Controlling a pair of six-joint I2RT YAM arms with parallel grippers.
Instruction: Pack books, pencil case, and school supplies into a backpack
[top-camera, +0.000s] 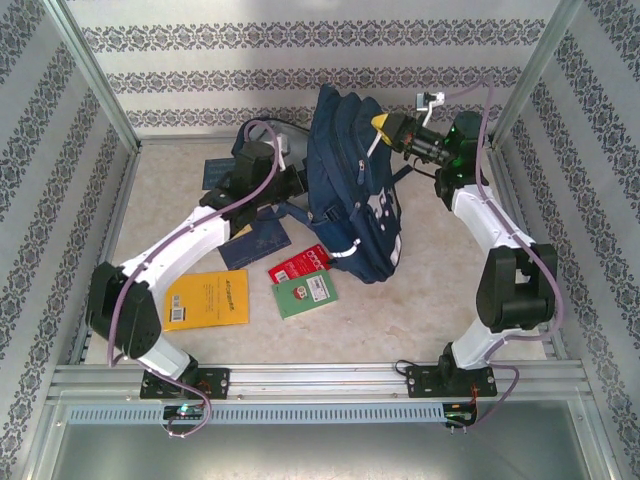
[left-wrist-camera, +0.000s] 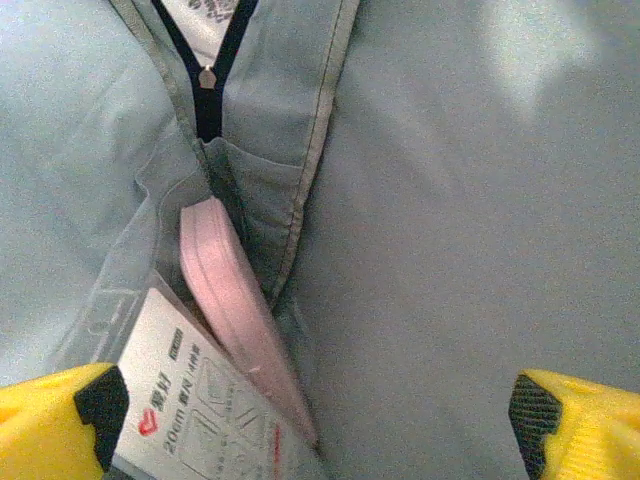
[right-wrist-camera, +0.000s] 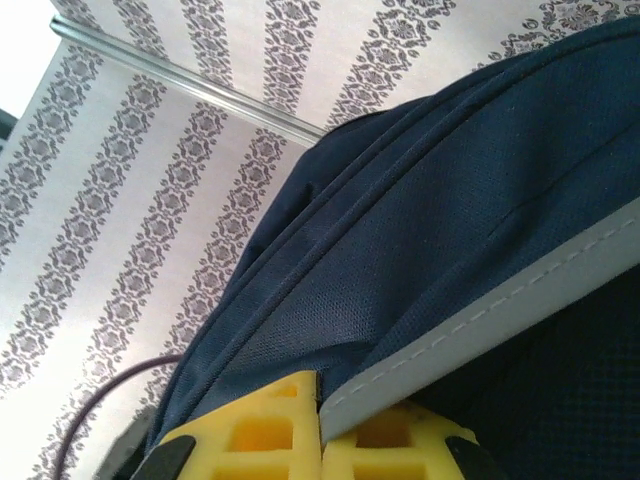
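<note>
Your left gripper (left-wrist-camera: 320, 425) has its fingers (left-wrist-camera: 55, 425) wide apart, holding nothing. Close by one finger lies the white packet (left-wrist-camera: 190, 400), leaning on a pink pencil case just ahead, both inside the backpack (left-wrist-camera: 450, 250). Pull back crooked and that finger may hook the packet and drag it out. Your right gripper (right-wrist-camera: 320, 445) is pinched on the backpack's rim; if it slips, the bag flops shut.

Navy blue over the backpack (top-camera: 350, 190), with white stripes and pale grey patches. Yellow-orange with dark print on the near book (top-camera: 206, 298), dark blue on the middle book (top-camera: 256, 243), green with a red-white picture on the small book (top-camera: 306, 293), white on the packet (top-camera: 298, 263). Grey ornamental bands on white along the walls (top-camera: 300, 60).
</note>
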